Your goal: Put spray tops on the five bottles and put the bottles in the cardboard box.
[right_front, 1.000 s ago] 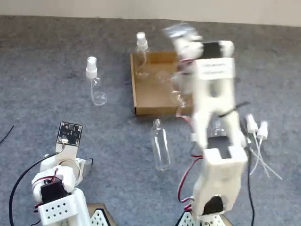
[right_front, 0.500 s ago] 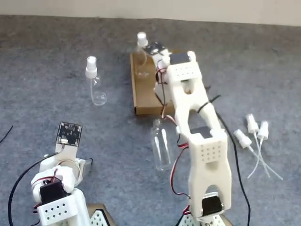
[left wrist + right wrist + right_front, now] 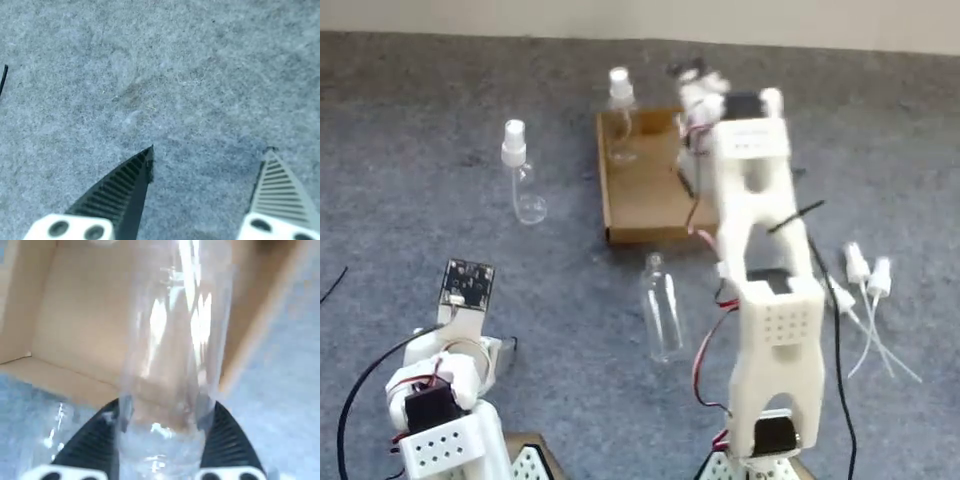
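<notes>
- Right claw [image 3: 162, 412] is pinching a clear bottle [image 3: 175, 340] low on its body and holding it over the cardboard box [image 3: 70, 325]. It's too blurry up top to say whether the bottle has a sprayer on.
- My guess on handling: it's thin, light plastic, slick and a bit squashy. Grab it round the straight body with a gentle squeeze, otherwise it dents or shoots out.
- In the high view the box sits upper centre. One capped bottle [image 3: 620, 115] stands in its upper-left corner.
- Outside the box, a second capped bottle [image 3: 520, 175] stands to the left. A bare bottle [image 3: 662, 305] lies mid-frame below the box, and loose spray tops [image 3: 865, 270] sit at the right.
- Left claw [image 3: 210, 150] is spread wide over the carpet [image 3: 150, 60], lower left.
</notes>
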